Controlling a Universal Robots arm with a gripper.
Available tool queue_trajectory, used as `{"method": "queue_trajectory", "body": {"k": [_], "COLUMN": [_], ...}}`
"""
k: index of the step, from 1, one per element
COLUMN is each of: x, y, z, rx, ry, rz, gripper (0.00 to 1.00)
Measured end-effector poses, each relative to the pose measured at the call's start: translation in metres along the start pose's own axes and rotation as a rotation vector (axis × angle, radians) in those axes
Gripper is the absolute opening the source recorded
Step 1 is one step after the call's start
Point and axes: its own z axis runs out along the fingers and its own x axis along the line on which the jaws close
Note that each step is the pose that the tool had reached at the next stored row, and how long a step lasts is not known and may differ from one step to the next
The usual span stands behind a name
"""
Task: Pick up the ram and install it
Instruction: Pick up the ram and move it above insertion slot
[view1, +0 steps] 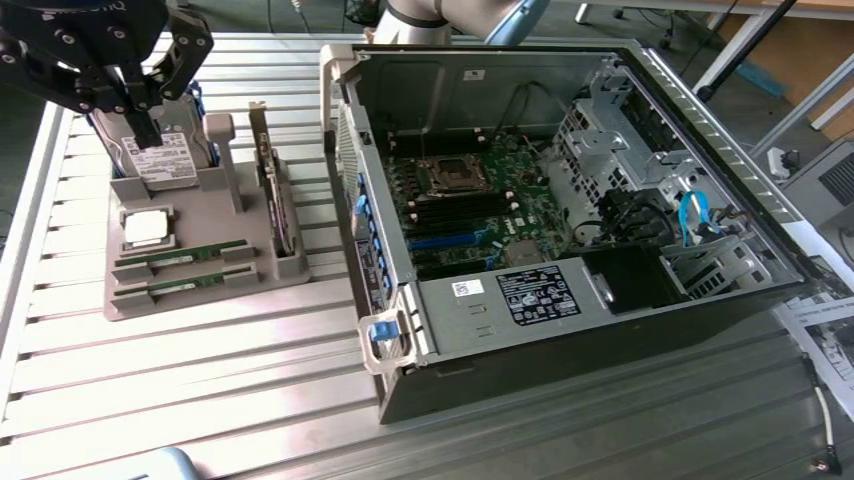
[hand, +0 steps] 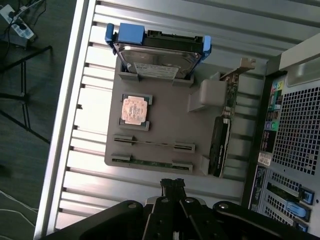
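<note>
- Black claw (view1: 138, 112), upper left of the exterior view, has its fingers pressed together and grips nothing. From that angle it overlaps the hard drive (view1: 167, 165), which stands upright between blue rails.
- In the wrist view the claw tips hang over bare table, just beside the edge of the grey holder (hand: 170, 125) nearest the ram slots.
- The ram stick (view1: 180, 257) sits at the left middle of the exterior view, in a slot of the holder. It is a long, thin green strip standing on its long edge, with each end in a grey clip. Its chips and label cannot be made out.
- A second ram stick (view1: 187, 284) lies parallel in the next slot, just beside the first.
- A square silver processor chip (view1: 144, 228) rests between the ram and the hard drive.
- An expansion card (view1: 276, 205) stands on edge along the holder's right side.
- The ribbed metal table (view1: 200, 400) carries the holder and an open computer case (view1: 534, 300) at centre right.
- Dark floor and cables (hand: 17, 25) lie beyond the table edge.
</note>
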Motion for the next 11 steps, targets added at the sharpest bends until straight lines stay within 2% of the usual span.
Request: {"method": "queue_trajectory", "body": {"k": [11], "x": [0.0000], "y": [0.0000], "z": [0.0000], "rx": [0.0033], "ry": [0.0023], "rz": [-0.044], "gripper": [0.11]}}
